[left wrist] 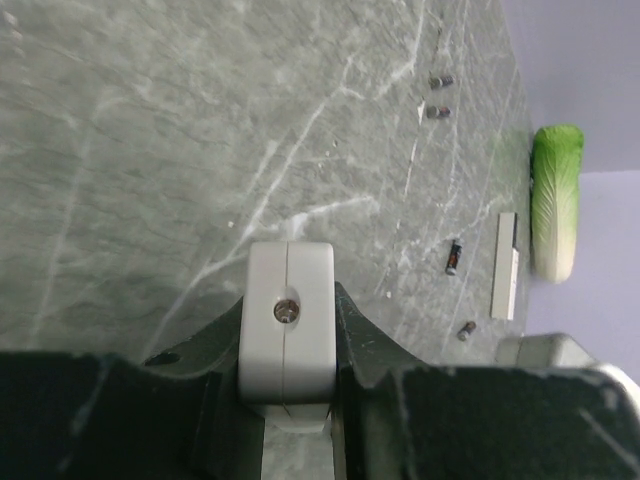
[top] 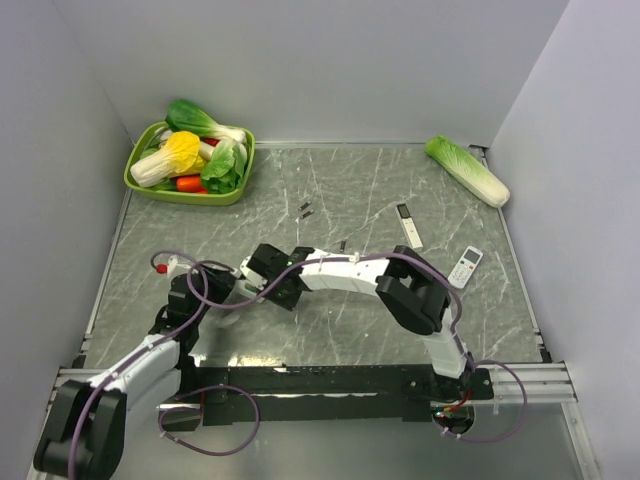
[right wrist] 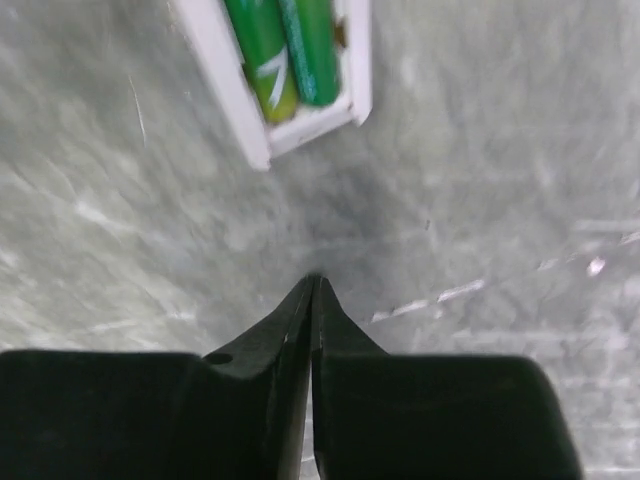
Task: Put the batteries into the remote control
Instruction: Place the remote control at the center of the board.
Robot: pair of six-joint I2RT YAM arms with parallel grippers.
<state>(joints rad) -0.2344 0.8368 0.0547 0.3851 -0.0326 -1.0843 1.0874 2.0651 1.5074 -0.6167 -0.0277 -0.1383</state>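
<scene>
In the left wrist view, my left gripper is shut on the white end of the remote control, one finger on each side of it. The right wrist view shows the remote control held back-up above the marble. Two green batteries sit side by side in its open recess. My right gripper is shut with nothing in it, its tips just short of the remote's end. From above, both grippers meet at the table's near middle, where the right arm hides most of the remote.
A green basket of vegetables stands at the back left and a napa cabbage at the back right. A white remote with a black end and a buttoned remote lie to the right. Small dark cells lie mid-table.
</scene>
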